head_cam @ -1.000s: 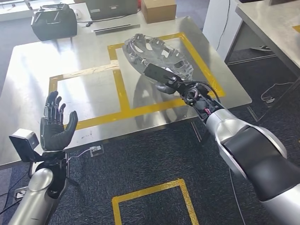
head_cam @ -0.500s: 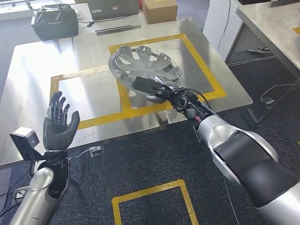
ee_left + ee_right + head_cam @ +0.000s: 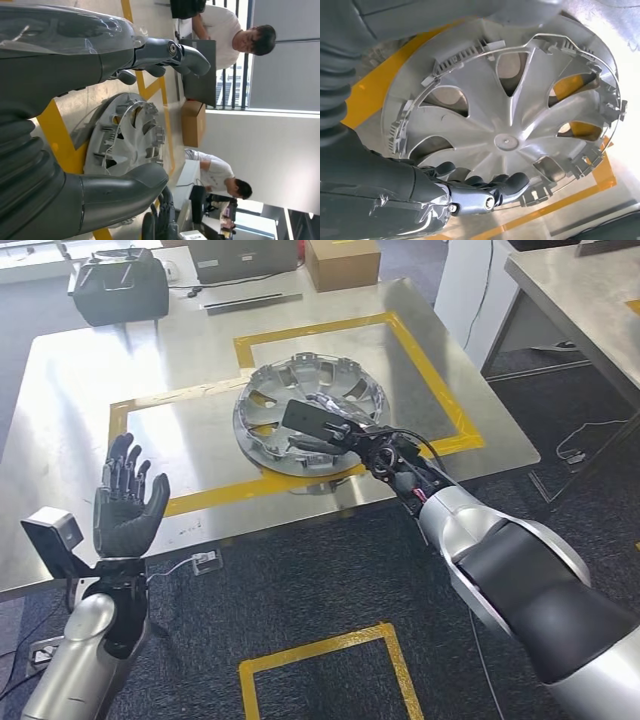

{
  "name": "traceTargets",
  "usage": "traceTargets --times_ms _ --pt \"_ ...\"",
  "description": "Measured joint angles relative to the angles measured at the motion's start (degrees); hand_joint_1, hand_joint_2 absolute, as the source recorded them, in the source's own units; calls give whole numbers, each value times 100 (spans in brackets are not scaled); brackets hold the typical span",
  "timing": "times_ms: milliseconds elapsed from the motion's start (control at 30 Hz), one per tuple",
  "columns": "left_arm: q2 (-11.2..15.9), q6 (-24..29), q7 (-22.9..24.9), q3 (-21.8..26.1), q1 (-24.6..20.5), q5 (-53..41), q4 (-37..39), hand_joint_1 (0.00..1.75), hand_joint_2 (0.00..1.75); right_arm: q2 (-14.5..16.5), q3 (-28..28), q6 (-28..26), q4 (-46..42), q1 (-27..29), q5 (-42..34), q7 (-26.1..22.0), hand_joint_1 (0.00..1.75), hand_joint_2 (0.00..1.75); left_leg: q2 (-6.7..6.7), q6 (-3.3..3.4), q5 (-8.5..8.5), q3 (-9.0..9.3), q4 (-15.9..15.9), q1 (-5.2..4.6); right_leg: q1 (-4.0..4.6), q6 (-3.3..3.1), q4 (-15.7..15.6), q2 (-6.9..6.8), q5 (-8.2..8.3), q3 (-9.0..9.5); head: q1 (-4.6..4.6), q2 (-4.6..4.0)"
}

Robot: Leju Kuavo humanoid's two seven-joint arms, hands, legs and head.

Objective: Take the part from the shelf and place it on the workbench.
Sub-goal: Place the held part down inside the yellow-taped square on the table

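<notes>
The right robot hand reaches out over the worktop and is open over the wheel cover, with dark fingers extended above the ribbed inner face. The wheel cover, a silver plastic hubcap with spokes and clip tabs, lies inner side up and close to flat on the steel surface. It straddles the yellow tape line that divides the two marked rectangles. Whether its whole rim touches the metal cannot be told.

The left robot hand stands raised near the front edge of the worktop, palm forward, fingers spread and holding nothing, well apart from the wheel cover.

Compared with half a second ago, the wheel cover has come down from a tilted, lifted pose to lie low on the surface, and its reflection under it has nearly vanished. The right arm has dropped with it. The left robot hand has barely shifted.

Farther back sit a black bag and a cardboard box. In the left wrist view, two people in white shirts sit beyond the worktop.
</notes>
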Motion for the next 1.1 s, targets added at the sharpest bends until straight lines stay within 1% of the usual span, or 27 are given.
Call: traceTargets --times_ms 267,400,500,567,667,733,800,867,1000,1100 --pt "-4 21 -20 -5 -10 3 44 0 175 0 -122 -281 0 -4 -41 55 0 0 0 2 -1 2 3 0 0 0 -1 0 0 3 -1 0" --pt "-12 56 -18 -7 -10 7 59 0 0 0 -221 -442 0 -30 -279 24 0 0 0 3 -2 2 4 0 0 0 -1 0 0 4 -1 0" --pt "-17 92 -7 -9 -10 11 64 0 0 0 -367 -403 -1 -63 -675 -136 0 0 0 4 -3 3 5 0 0 0 -1 0 0 5 0 0" --pt "-15 125 2 -9 -8 16 67 0 0 0 -540 -239 -16 -84 -1098 -338 0 0 0 5 -3 3 5 0 0 0 -1 0 0 7 -1 0" --pt "-2 218 0 -9 1 -16 69 0 0 16 -850 266 -83 -84 -1761 -703 0 0 -1 5 -4 4 4 -1 3 0 -1 -1 0 13 1 0" --pt "13 298 2 -8 16 -77 65 0 0 62 -1035 595 -182 -30 -2154 -834 0 0 -1 6 -5 7 4 -1 5 1 -1 -1 -1 18 0 0" --pt "32 382 20 -7 45 -184 41 0 0 134 -1161 794 -400 149 -2633 -802 0 0 -3 9 -8 15 4 0 5 3 -2 -5 -5 27 0 0" --pt "58 470 59 -4 87 -291 -5 0 0 198 -1211 854 -777 481 -3240 -646 0 0 -10 14 -13 26 4 1 6 2 -5 -12 -12 40 0 0" --pt "132 639 155 13 218 -413 -150 0 0 223 -1162 565 -1862 1341 -4277 -266 0 0 -30 14 -22 37 4 2 6 1 -8 -24 -29 59 1 0" --pt "190 739 186 34 326 -463 -270 0 0 217 -1112 359 -2658 1884 -4569 -105 0 0 -29 5 -31 40 4 1 5 -3 -9 -25 -34 59 6 0"
